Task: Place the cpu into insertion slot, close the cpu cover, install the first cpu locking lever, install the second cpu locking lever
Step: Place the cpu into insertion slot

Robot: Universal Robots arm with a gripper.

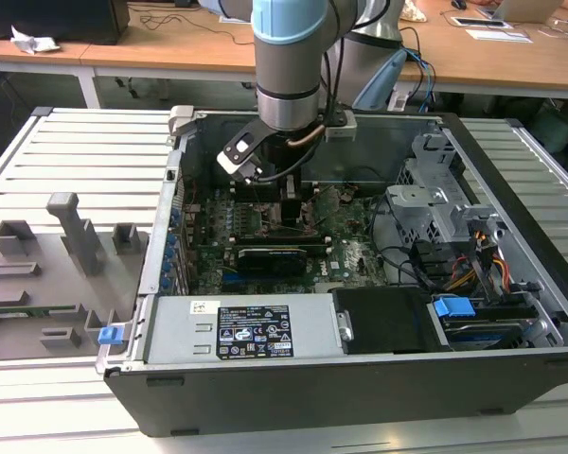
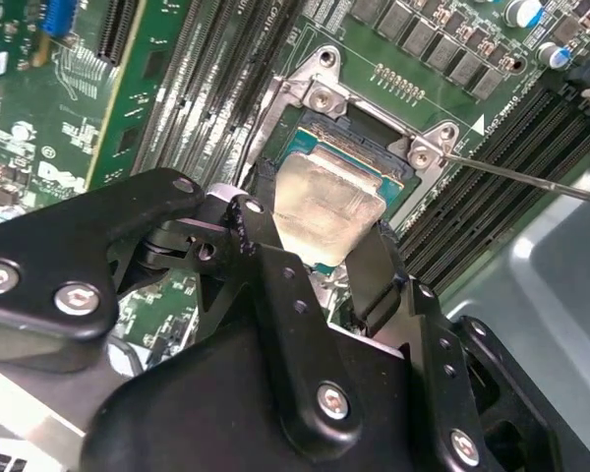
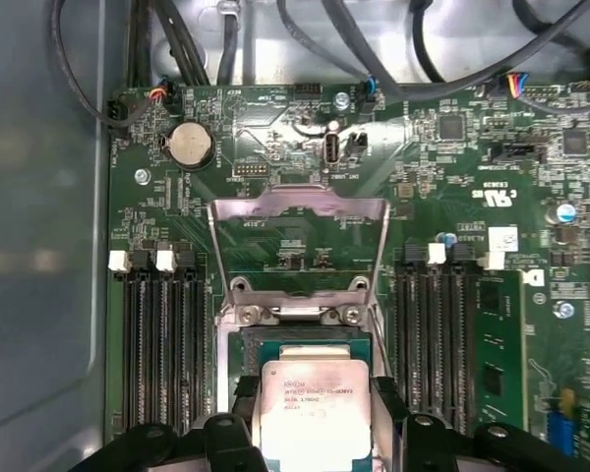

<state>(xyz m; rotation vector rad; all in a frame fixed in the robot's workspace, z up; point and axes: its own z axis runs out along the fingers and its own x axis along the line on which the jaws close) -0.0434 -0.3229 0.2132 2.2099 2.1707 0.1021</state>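
In both wrist views my gripper [image 2: 315, 246] [image 3: 315, 408] is shut on the cpu [image 2: 324, 202] [image 3: 313, 398], one black finger [image 2: 251, 231] on each of two opposite edges. The chip's silvery-grey top faces up, and it hangs slightly tilted just over the insertion slot [image 2: 352, 147] [image 3: 300, 339], the square socket on the green motherboard. Beyond the slot, the cpu cover [image 3: 295, 202], a silver frame with a large window, stands swung open. A thin metal lever [image 2: 531, 179] sticks out beside the slot. In the exterior view the gripper [image 1: 289, 203] is low inside the open computer case.
Long black memory slots [image 3: 157, 344] [image 3: 433, 344] flank the socket. A black card [image 1: 270, 255], the power supply [image 1: 251, 331], a drive cage [image 1: 435, 203] and cables [image 1: 473, 270] crowd the case. A grey fixture plate [image 1: 47, 274] lies at the exterior view's left.
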